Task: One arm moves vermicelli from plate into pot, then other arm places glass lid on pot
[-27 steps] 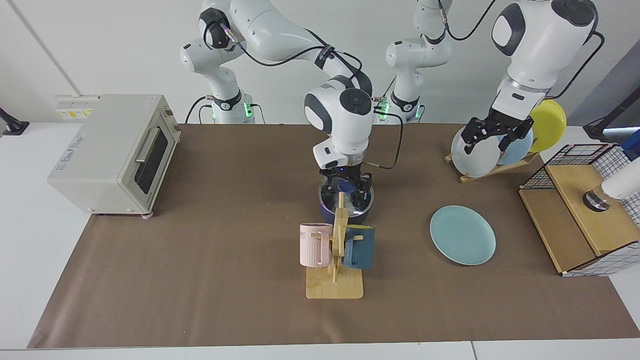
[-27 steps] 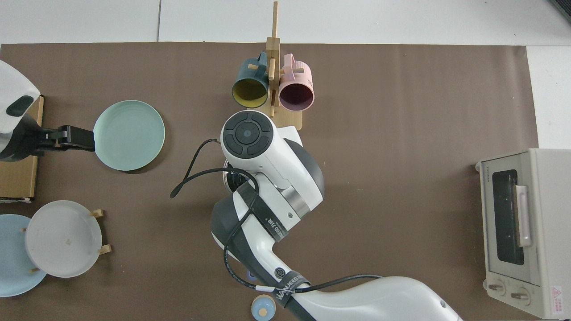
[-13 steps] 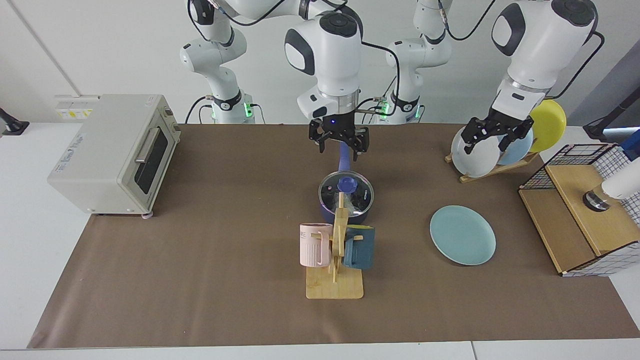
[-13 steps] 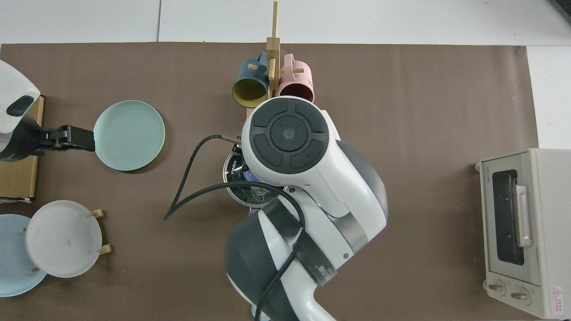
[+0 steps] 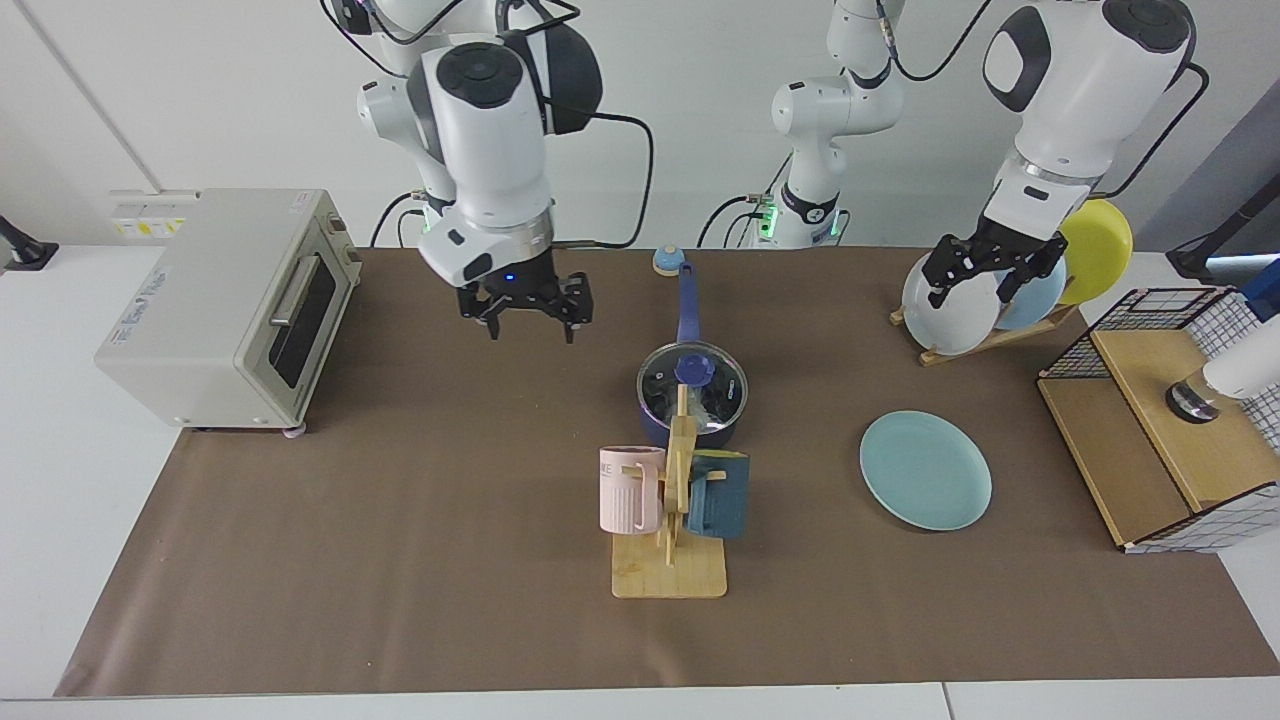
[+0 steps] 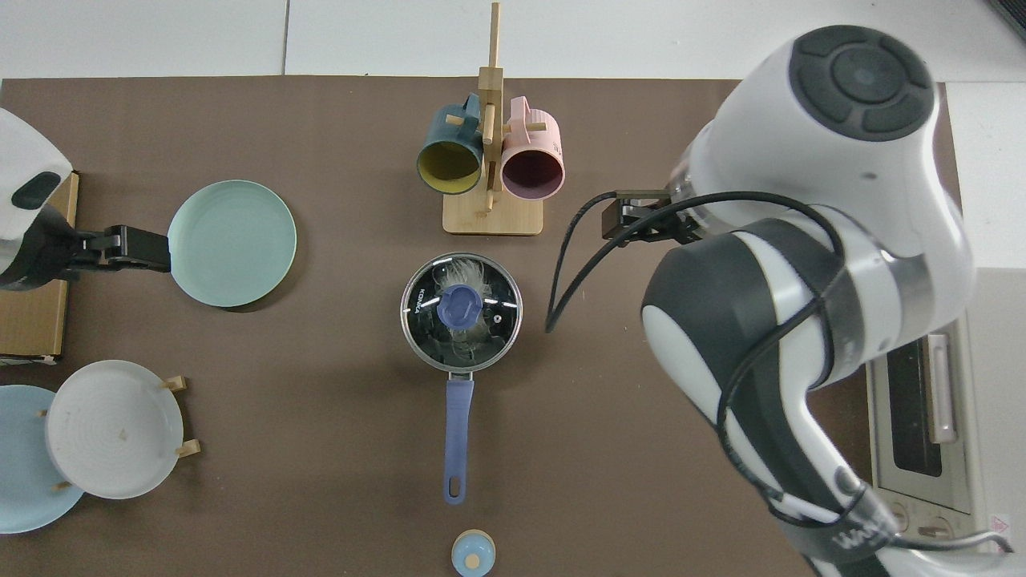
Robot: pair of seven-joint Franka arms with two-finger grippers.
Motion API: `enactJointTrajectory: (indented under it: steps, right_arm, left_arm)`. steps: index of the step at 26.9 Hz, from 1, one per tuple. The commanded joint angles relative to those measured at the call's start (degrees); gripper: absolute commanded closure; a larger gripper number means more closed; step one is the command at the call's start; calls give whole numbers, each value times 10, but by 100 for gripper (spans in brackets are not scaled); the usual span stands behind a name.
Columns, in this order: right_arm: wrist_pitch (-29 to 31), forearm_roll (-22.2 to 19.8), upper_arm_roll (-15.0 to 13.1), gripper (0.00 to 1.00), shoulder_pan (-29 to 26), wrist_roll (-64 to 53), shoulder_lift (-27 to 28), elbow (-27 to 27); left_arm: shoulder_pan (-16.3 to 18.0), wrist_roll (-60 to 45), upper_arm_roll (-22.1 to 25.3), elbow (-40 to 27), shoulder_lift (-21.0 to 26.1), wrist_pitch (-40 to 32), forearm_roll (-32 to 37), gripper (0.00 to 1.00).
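The glass lid (image 6: 461, 311) sits level on the pot (image 5: 693, 425) at mid-frame, blue knob up, white vermicelli (image 6: 463, 336) showing through it. The pot's handle (image 6: 456, 437) points to the bottom edge in the top view, with bare brown mat around it. The plate (image 5: 925, 469) lies empty at the facing view's right. The right gripper (image 5: 525, 318) hangs above the mat at upper left, fingers apart. The left gripper (image 5: 983, 280) waits at upper right, fingers spread
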Motion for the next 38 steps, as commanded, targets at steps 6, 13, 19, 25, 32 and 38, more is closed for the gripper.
enactJointTrajectory:
  steps: [6, 13, 19, 25, 32, 38]
  right_arm:
    - [-19, -32, 11, 0, -114, -141, -47, -29]
    - [-75, -27, 13, 0, -159, -181, -100, -42]
    - [-32, -25, 12, 0, -176, -204, -204, -154]
    - [-8, -10, 12, 0, -202, -208, -246, -207]
    - [-4, -10, 13, 0, -218, -211, -245, -205]
    - [-3, -7, 15, 0, -215, -205, -243, -202]
  left_arm:
    - [9, 6, -7, -5, -10, -3, -6, 0]
    - [9, 6, -6, -5, -10, -3, -6, 0]
    - [9, 6, -6, -5, -10, -3, -6, 0]
    - [9, 6, -6, -5, -10, -3, -6, 0]
    - [9, 6, -6, -5, -10, -3, -6, 0]
    - [9, 6, -6, -5, -10, -3, -6, 0]
